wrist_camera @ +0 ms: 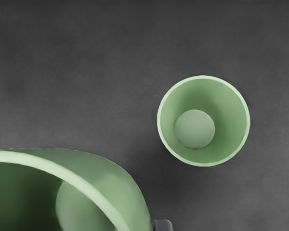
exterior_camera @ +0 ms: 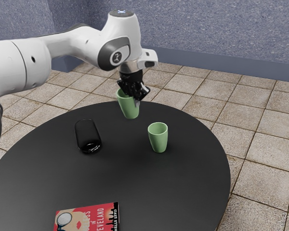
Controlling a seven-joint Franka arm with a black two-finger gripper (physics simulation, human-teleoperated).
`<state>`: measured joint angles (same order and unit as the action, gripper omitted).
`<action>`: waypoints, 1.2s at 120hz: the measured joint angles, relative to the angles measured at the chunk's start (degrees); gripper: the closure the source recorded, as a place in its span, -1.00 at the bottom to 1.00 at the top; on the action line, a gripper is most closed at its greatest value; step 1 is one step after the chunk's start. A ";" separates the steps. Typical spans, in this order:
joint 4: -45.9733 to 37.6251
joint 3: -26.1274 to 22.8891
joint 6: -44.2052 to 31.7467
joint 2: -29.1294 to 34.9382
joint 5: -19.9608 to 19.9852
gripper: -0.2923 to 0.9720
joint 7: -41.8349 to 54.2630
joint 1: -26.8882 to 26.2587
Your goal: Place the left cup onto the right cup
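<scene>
The left cup (exterior_camera: 129, 107) hangs in the air, clear of the table (exterior_camera: 192, 202), above the stretch just inside its far edge. My gripper (exterior_camera: 133, 91) is clamped on its wall at the rim, one finger inside and one outside. It looks slightly tilted, with the mouth facing up. The right cup (exterior_camera: 158, 137) stands upright near the table's middle, apart from the one I carry and lower than it. In the wrist view its open mouth (wrist_camera: 203, 120) lies off to one side of the held cup's rim (wrist_camera: 101, 183), so I judge that I am not yet over it.

The risks, as I see them:

- The grip is a pinch on one side of the rim, so the cup could swing or slip if I move sharply.
- If I come down off-centre, the base would catch the standing rim and tip that cup over.
- If the tilt carries through, the cups would jam crooked instead of seating.

A black cup (exterior_camera: 88, 136) lies on its side toward the table's left edge in the exterior view, and a book (exterior_camera: 88, 219) sits at the near edge. Both are well out of my path.
</scene>
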<state>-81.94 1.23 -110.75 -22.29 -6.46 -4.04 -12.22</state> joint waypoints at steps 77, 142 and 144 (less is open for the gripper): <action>8.30 -1.26 1.06 -9.29 -0.39 0.69 -4.18 -4.74; 12.71 -0.79 -1.79 -13.80 -0.44 0.69 -6.86 -3.75; 12.71 -0.79 -1.84 -13.82 -0.41 0.69 -6.90 -3.73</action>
<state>-69.23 0.44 -112.59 -36.11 -6.87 -10.95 -15.95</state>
